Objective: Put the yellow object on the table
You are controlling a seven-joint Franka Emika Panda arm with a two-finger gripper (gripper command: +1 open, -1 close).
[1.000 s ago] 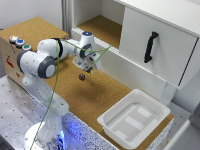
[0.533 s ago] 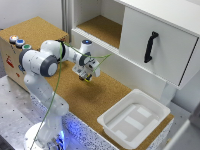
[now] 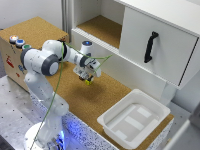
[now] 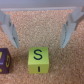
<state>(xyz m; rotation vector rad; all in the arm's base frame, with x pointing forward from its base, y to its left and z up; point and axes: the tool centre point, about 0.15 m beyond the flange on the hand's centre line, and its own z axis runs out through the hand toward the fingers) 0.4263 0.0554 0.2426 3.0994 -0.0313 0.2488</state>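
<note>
The yellow object is a small cube with a dark letter S on its face, resting on the speckled cork table. My gripper is open, its two fingers spread wide, and the cube sits apart from both of them. In the exterior view the gripper hangs low over the table, with the yellow object showing just beneath its tips.
A purple and yellow block lies beside the cube. A white tray stands at the exterior view's right. A white cabinet with a black handle and an open shelf stand behind. A button box is at the left.
The gripper has come down closer to the cork top. The tray and cabinet have not moved.
</note>
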